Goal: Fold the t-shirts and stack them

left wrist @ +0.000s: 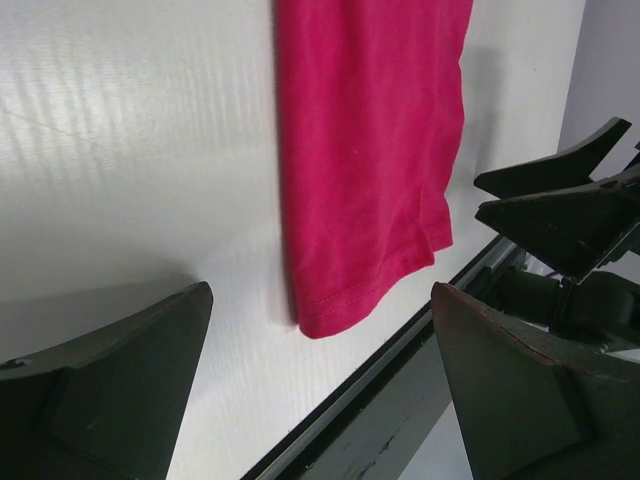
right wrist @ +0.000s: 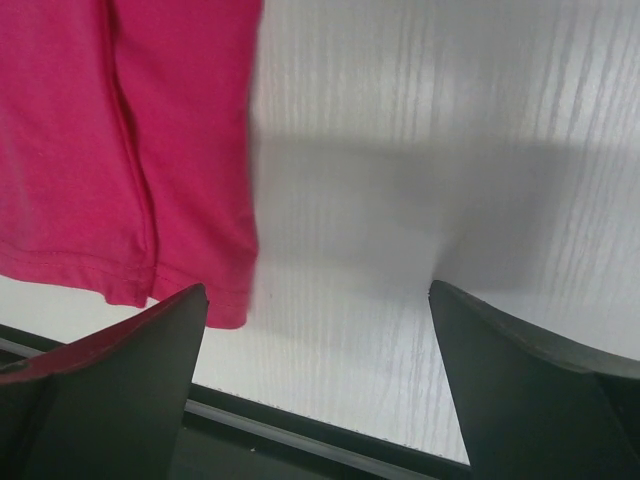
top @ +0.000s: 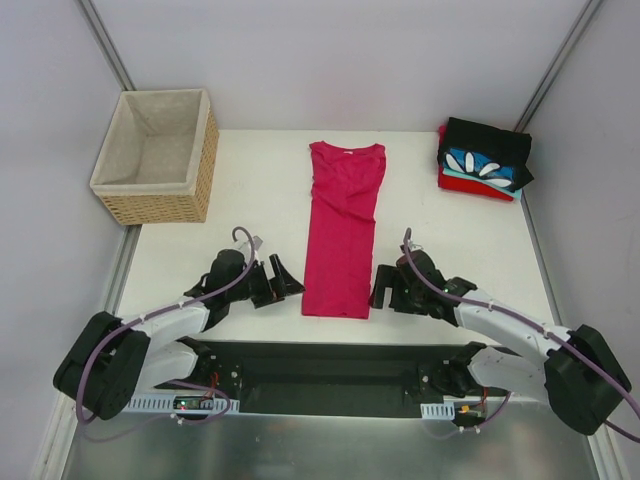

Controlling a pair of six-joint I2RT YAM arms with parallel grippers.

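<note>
The magenta-pink t-shirt [top: 343, 235] lies flat mid-table, folded lengthwise into a narrow strip, collar at the far end and hem toward me. My left gripper [top: 288, 280] stands open just left of the hem's near corner. My right gripper [top: 379, 287] stands open just right of it. The left wrist view has the shirt's hem corner [left wrist: 370, 150] ahead of the open left gripper [left wrist: 322, 290], apart from both fingers. In the right wrist view the hem [right wrist: 100, 150] sits by the left finger of the open right gripper [right wrist: 318, 288]. Folded black, blue petal-print and red t-shirts [top: 485, 160] are stacked back right.
A wicker basket [top: 155, 155] with beige lining stands at the back left of the white table [top: 250, 190]. The black base rail [top: 330, 365] runs along the table's near edge, close behind both grippers. Grey walls close in both sides.
</note>
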